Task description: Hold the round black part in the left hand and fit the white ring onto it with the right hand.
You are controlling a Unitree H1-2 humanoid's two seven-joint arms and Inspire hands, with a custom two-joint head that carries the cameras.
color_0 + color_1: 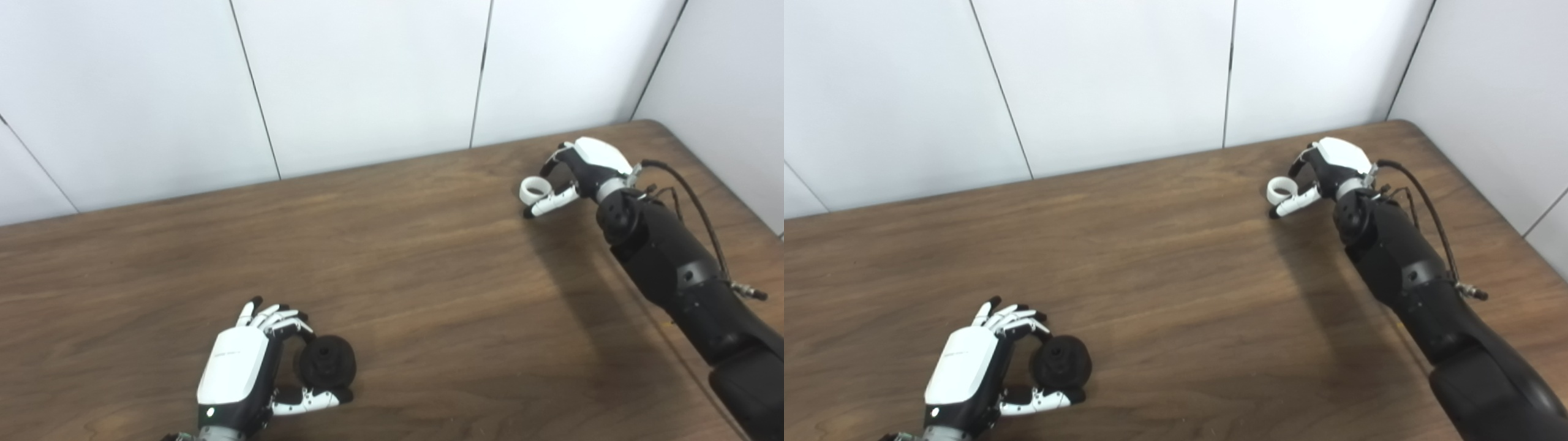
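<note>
**Q:** ok what am I looking at on your feed?

**Me:** Biggest thing is the brown wooden table (392,245), so I'll place everything off that. White panel wall (367,79) runs along its far edge and wraps around the far right corner.

**Q:** and the arms?

**Me:** My right arm (680,269) reaches up toward that far right corner of the table. My right hand (582,171) is up there with its fingers and thumb open around the white ring (535,188), which rests on the wood.

**Q:** left side?

**Me:** My left hand (968,367) sits at the table's near edge, left of centre. Its fingers curl over the round black part (1061,362) and the thumb is under it, so it's gripping that. The part looks like it's resting on the tabletop, well apart from the ring.
</note>
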